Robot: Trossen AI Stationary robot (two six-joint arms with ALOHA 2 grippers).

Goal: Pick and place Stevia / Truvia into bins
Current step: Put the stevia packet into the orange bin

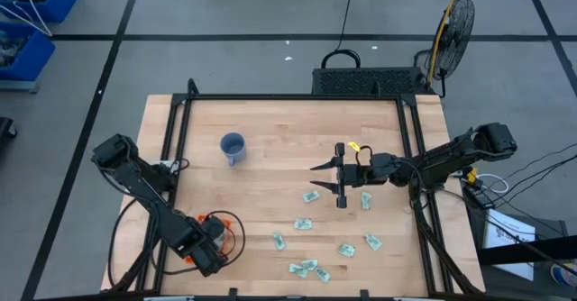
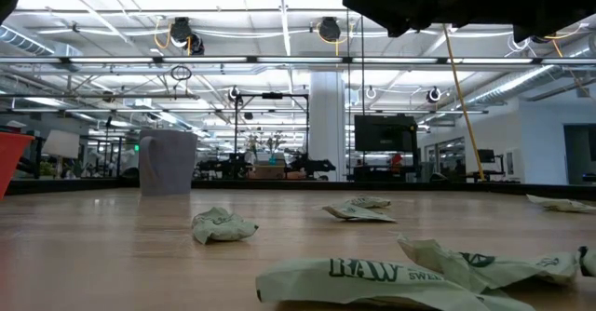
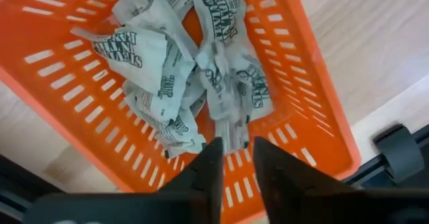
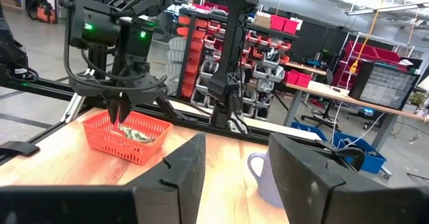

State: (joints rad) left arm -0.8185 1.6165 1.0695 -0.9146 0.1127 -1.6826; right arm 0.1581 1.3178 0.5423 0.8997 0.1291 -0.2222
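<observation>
Left gripper (image 3: 233,158) over orange basket (image 3: 322,127), fingers slightly apart, empty.
Sachets (image 3: 201,63) piled inside; loose sachets (image 1: 311,196) mid-table under open right gripper (image 1: 340,177). Risk: descending fingers snag pile, dragging sachets out.

My left gripper (image 3: 233,158) sits over the orange basket (image 1: 227,222) at table 7 o'clock, sachets (image 3: 201,63) piled under it. Blue cup (image 1: 233,148) blocks 11 o'clock. Loose sachets (image 1: 311,224) litter 5 o'clock. My right gripper (image 1: 341,177) hangs above center. Bare wood between cup and basket.
</observation>
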